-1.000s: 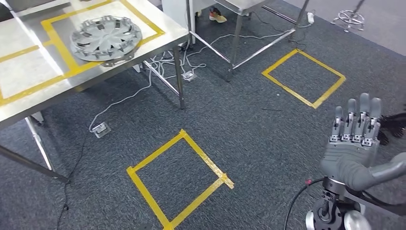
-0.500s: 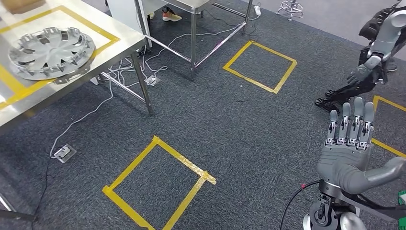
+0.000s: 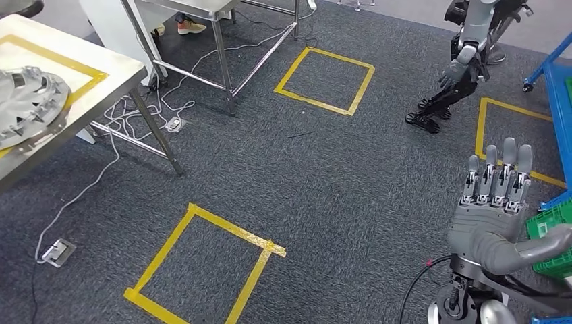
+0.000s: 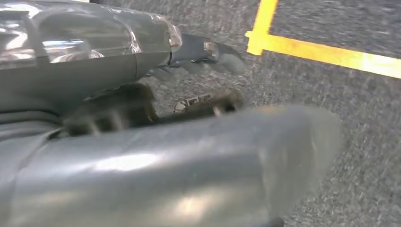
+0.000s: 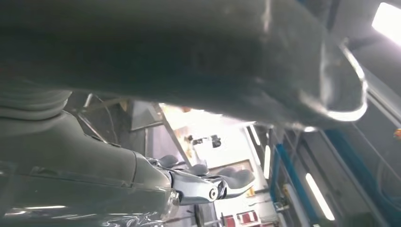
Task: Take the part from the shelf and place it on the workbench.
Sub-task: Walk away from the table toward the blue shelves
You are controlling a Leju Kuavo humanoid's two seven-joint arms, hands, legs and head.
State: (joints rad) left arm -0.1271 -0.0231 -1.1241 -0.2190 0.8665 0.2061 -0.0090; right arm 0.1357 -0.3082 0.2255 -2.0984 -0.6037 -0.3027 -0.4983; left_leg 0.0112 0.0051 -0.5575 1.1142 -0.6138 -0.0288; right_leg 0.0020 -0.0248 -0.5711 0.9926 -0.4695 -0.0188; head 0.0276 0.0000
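Yellow tape squares [image 3: 202, 266] on grey carpet, loose cables [image 3: 145, 111], another humanoid robot [image 3: 465, 54].

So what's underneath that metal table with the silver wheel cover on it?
Under the metal table, white cables trail across the dark carpet, one running to a small socket box. The tabletop and wheel cover hide the floor farther in, so anything there can't be seen.
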